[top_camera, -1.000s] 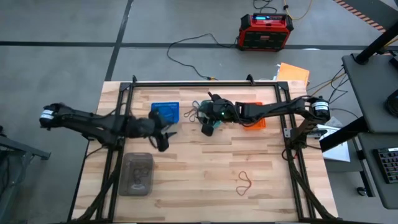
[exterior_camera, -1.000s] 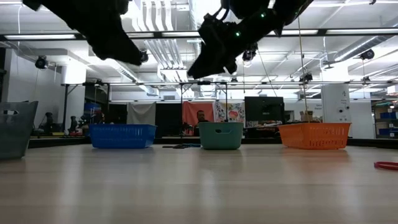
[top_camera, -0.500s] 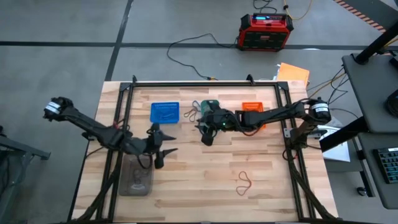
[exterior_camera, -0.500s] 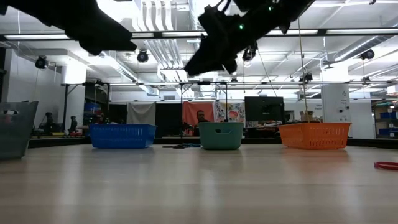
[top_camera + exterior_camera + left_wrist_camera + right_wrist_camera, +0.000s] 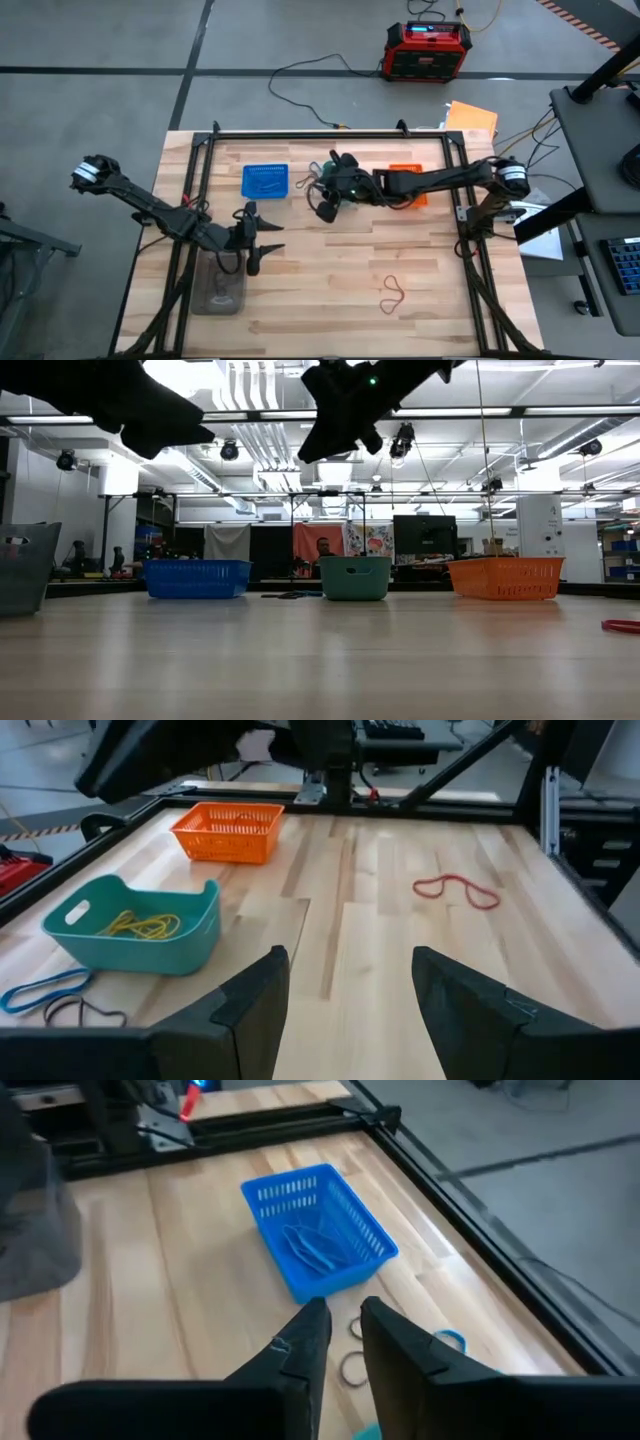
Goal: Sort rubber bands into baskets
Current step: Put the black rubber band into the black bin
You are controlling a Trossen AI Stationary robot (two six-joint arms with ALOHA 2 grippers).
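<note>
The blue basket [image 5: 265,181] [image 5: 330,1270] holds blue rubber bands [image 5: 310,1245]. The teal basket [image 5: 150,942] holds yellow ones [image 5: 140,927]; the orange basket [image 5: 228,830] stands beyond it. A red rubber band [image 5: 392,293] [image 5: 457,890] lies flat near the table's front right. A few loose bands [image 5: 305,183] [image 5: 355,1365] lie between the blue and teal baskets. My right gripper [image 5: 324,209] [image 5: 345,1320] hangs high over the teal basket, with a narrow gap and nothing between its fingers. My left gripper [image 5: 265,236] [image 5: 350,1010] hovers open and empty.
A clear grey container [image 5: 222,282] sits at the table's near left, just below my left gripper. A black frame rail [image 5: 330,133] runs along the table's far edge and sides. Bare wood lies between the baskets and the red band.
My left gripper has drawn back from beside the blue basket toward the table's near edge, ending by the clear container. My right gripper has risen a little over the teal basket and shifted slightly toward the table's left.
</note>
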